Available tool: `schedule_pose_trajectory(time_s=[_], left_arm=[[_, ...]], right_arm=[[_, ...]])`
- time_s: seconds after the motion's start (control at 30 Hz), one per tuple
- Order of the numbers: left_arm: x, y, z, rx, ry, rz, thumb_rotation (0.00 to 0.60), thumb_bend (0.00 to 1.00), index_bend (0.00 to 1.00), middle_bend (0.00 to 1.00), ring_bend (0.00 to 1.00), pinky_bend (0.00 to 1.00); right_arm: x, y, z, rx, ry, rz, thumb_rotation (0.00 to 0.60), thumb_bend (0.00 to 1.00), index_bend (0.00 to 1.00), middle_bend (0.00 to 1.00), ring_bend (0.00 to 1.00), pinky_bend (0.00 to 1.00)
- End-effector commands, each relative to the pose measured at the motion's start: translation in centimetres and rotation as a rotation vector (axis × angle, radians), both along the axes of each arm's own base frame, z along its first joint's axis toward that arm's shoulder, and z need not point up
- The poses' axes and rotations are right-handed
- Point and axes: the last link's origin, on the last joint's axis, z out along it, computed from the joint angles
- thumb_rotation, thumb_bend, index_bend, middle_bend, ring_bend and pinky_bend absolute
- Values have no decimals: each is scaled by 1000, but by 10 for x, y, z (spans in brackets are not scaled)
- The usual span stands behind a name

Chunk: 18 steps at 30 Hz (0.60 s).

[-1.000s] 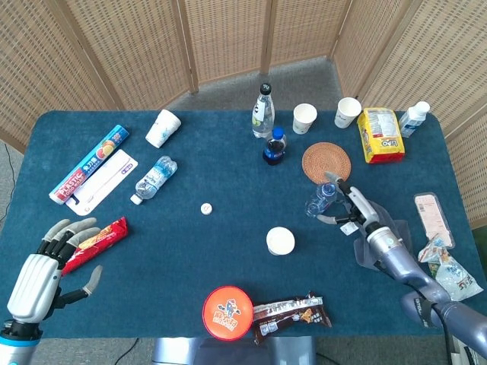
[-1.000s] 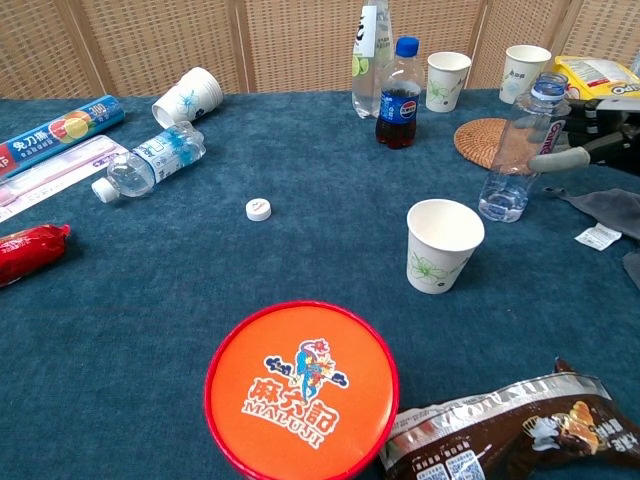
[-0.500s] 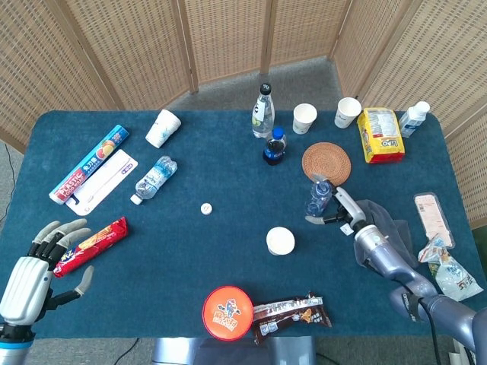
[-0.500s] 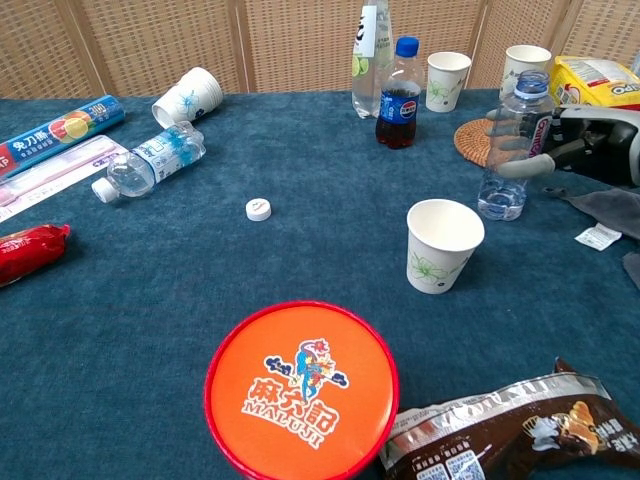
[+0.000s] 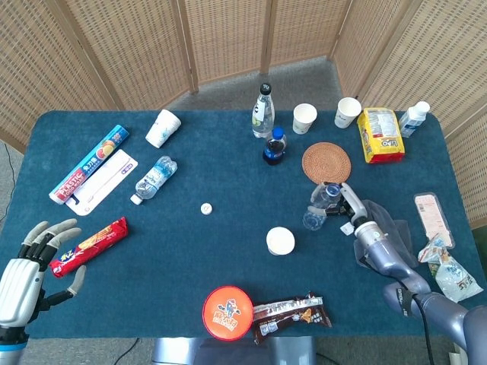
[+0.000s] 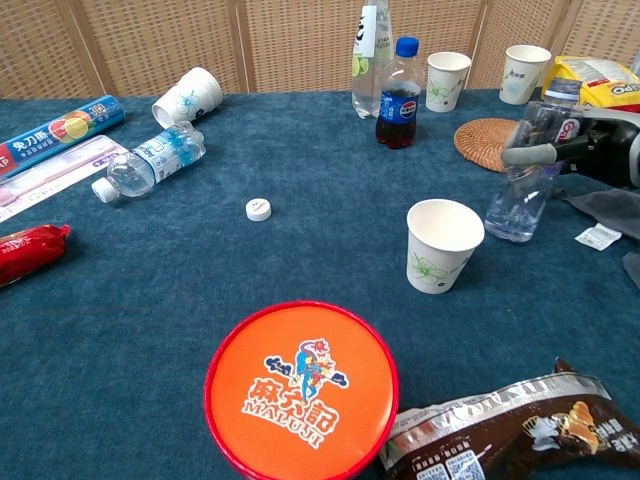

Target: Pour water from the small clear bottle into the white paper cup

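The small clear bottle (image 5: 317, 207) (image 6: 524, 172) has no cap on and leans slightly, with its base at the table surface. My right hand (image 5: 353, 217) (image 6: 592, 148) grips it from the right; one finger (image 6: 530, 152) crosses its upper body. The white paper cup (image 5: 280, 241) (image 6: 443, 243) stands upright and empty-looking, a short way to the bottle's front left. A white bottle cap (image 5: 205, 207) (image 6: 259, 208) lies loose at mid-table. My left hand (image 5: 29, 268) hovers at the near left corner with fingers spread, holding nothing.
A woven coaster (image 5: 326, 162) lies just behind the bottle, with a cola bottle (image 5: 274, 146) and a tall bottle (image 5: 262, 112) further back. An orange lid (image 6: 302, 390) and a brown snack bar (image 6: 510, 425) sit at the front edge. A red snack pack (image 5: 91, 243) lies beside my left hand.
My right hand has closed around the bottle and shifted it slightly nearer the front edge, now leaning. My left hand has drawn back toward the near left corner.
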Motion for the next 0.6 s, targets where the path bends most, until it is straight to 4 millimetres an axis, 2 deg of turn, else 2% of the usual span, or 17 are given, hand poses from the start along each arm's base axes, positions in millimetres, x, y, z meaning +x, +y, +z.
schedule_pose_trajectory(time_s=[0.03, 0.33, 0.6], left_arm=[[1, 1, 0, -2, 2, -1, 465, 473, 202, 190, 185, 82], [3, 4, -1, -5, 11, -8, 461, 472, 202, 191, 184, 82], [5, 9, 0, 0, 19, -17, 464, 473, 202, 192, 185, 81]], right_arm=[[-4, 2, 0, -12, -5, 0, 600, 240, 614, 678, 520, 559], [-2, 1, 10, -67, 9, 41, 600, 234, 647, 696, 539, 558], [8, 7, 31, -145, 70, 142, 600, 234, 658, 709, 547, 558]])
